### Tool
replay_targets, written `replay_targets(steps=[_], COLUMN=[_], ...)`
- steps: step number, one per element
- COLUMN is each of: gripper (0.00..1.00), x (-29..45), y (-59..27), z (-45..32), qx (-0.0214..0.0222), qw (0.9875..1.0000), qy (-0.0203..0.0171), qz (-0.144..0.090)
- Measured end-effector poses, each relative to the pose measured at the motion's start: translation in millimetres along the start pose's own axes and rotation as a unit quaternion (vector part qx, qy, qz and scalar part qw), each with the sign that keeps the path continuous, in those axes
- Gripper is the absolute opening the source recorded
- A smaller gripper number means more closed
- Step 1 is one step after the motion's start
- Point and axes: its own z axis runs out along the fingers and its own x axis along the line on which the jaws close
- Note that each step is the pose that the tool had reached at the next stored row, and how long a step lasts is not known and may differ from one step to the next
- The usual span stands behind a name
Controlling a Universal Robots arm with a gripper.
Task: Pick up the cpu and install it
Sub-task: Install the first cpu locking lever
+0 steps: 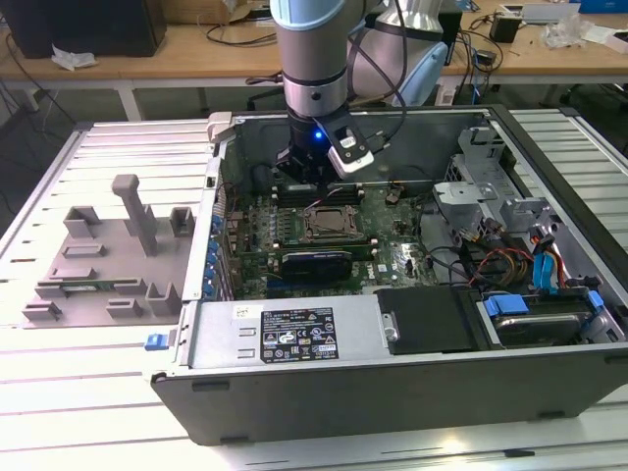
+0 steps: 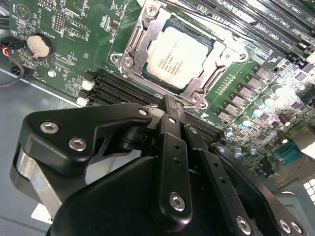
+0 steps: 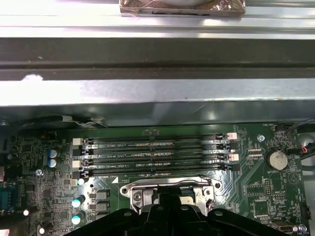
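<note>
**CPU seated, gripper above the socket**

The cpu (image 2: 179, 55) lies flat inside the socket (image 2: 147, 22), at 12 o'clock from the gripper (image 2: 170, 105) in the second wrist view. Jaws look pinched together, holding nothing. Best kept square over the chip and clear of the memory slots (image 3: 155, 152) beside it.

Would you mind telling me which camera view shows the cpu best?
The second wrist view: the cpu lies flat in its socket frame, top fully exposed. The exterior view shows it small and distant; in the first wrist view the end effector covers most of it.
</note>
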Motion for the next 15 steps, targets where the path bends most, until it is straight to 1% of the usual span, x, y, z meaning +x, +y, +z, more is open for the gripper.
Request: replay_targets(steps=[4,7,9,11,15], gripper=[0.11,0.11,0.11,0.11,0.11], x=[-0.4,-0.4,-0.2,-0.1,0.2], y=[2.6,6.5,7.1,7.7,8.5], z=[1.2,3.0,4.3,6.8,9.2], qx=[0.0002,0.0002,0.0002,0.0005,0.0018], qw=[1.0000,1.0000,1.0000,0.9999,0.9996], qy=[-0.0001,-0.0002,-0.0003,-0.0014,-0.0040], qz=[0.001,0.002,0.003,0.011,0.029])
